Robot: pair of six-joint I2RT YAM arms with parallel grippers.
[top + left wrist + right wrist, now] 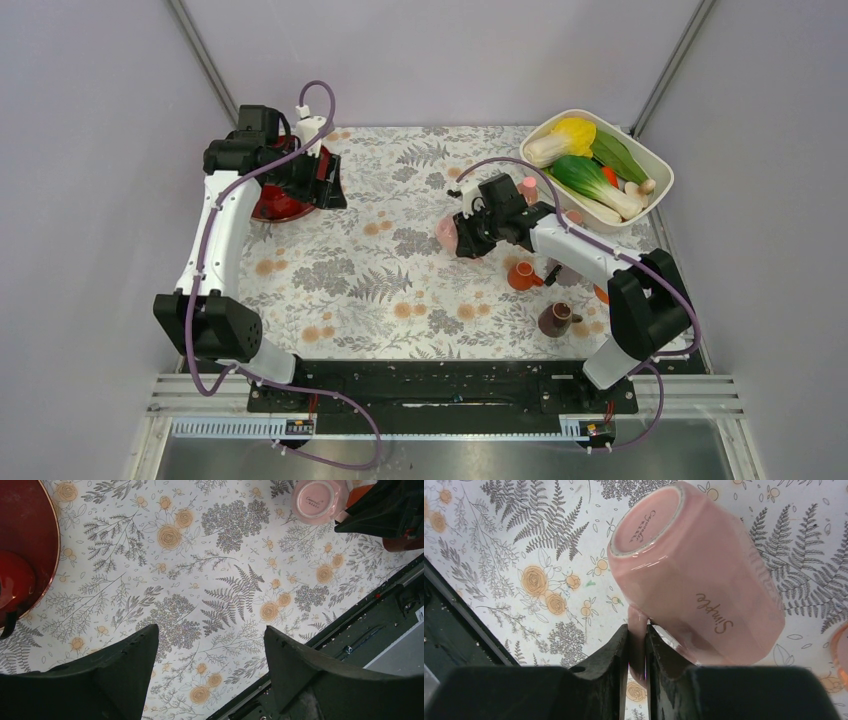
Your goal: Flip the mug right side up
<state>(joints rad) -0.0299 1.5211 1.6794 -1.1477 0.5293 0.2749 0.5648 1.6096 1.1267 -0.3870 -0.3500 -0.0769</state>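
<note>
The tilted mug (704, 580) is clamped by its handle (637, 622) in the right claw (637, 632); the left claw (210, 632) is spread wide, empty.

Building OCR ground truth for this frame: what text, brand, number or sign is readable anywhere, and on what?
"Simple": dark script lettering on the side of the mug, seen in the right wrist view.
Small script print on the mug's base, visible in both wrist views: too small to read.
No other words, numbers or signs can be read in any view.
</note>
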